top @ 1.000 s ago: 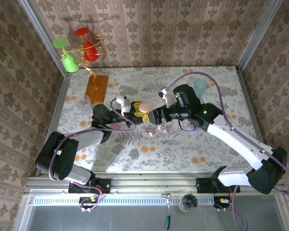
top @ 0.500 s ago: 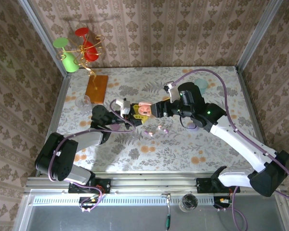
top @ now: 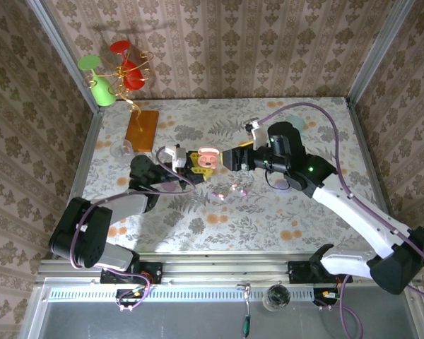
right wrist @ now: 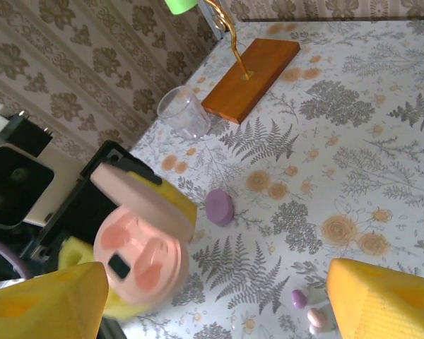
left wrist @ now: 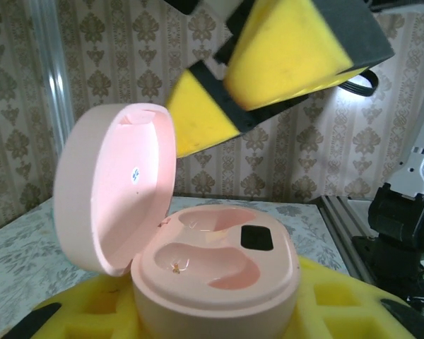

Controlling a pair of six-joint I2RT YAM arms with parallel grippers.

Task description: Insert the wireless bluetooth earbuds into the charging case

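R gripper (top: pixel 230 158) has risen a little since the earlier frame, still just beside the charging case (top: pixel 209 156); L gripper (top: pixel 195 162) and case shifted only slightly. Top view: L pincer pinches the pink case, lid open, held above the table; buds lie on the table below it, apart from both grippers; lilac case (top: pixel 171 187) near the L arm. L wrist view: case base sits between the yellow pads (left wrist: pixel 343 305), lid tipped back to the left, both sockets empty, black patch (left wrist: pixel 256 238) between them, R finger pad (left wrist: pixel 290 49) hanging above. R wrist view: fingers (right wrist: pixel 42 300) spread wide, nothing between them; buds on the table near the right finger; clear cup (right wrist: pixel 185 113) further off. Progress, judging: 0 buds seated, pick + insert all left. Writing: none legible; tiny sticker (left wrist: pixel 135 174) inside the lid, too small to read.
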